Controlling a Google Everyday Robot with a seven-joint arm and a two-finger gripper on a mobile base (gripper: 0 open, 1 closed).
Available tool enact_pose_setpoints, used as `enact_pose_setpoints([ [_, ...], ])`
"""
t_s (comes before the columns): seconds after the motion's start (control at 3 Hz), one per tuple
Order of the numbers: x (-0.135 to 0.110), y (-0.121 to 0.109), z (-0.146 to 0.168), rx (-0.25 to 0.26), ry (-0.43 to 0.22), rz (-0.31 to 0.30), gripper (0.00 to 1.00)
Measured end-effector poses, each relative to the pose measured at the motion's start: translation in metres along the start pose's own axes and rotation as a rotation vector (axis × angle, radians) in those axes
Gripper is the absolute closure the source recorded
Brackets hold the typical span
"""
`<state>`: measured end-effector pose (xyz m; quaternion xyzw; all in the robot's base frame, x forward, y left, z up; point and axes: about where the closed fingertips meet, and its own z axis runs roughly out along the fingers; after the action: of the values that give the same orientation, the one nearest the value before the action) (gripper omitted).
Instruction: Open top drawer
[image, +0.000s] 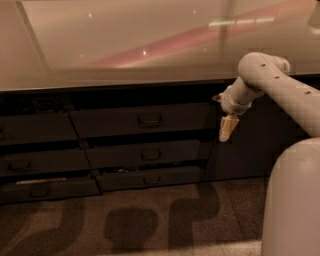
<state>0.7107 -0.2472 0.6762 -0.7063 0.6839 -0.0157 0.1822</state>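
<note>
1. The top drawer (110, 121) sits just under the pale countertop (125, 45), the uppermost front in the middle stack, with its small loop handle (149, 120) at the centre.
2. The gripper (226, 129) hangs pointing down, just right of that drawer's right end, apart from the handle and holding nothing.
3. It is released.
4. Two slimmer drawer fronts (145, 155) lie below, and a dark cabinet door (250, 150) stands to the right.

Gripper (226, 131) hangs downward; arm (280, 82) bent
</note>
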Motion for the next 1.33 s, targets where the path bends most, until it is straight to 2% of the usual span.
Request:
enact_pose_setpoints([
  [0.33, -0.046, -0.010, 0.010, -0.002, 0.051, -0.075, 0.00],
  [0.67, -0.076, -0.010, 0.018, -0.011, 0.093, -0.136, 0.00],
  [1.0, -0.079, -0.009, 0.020, -0.015, 0.099, -0.144, 0.00],
  [1.33, -0.076, -0.009, 0.022, -0.024, 0.021, -0.152, 0.00],
])
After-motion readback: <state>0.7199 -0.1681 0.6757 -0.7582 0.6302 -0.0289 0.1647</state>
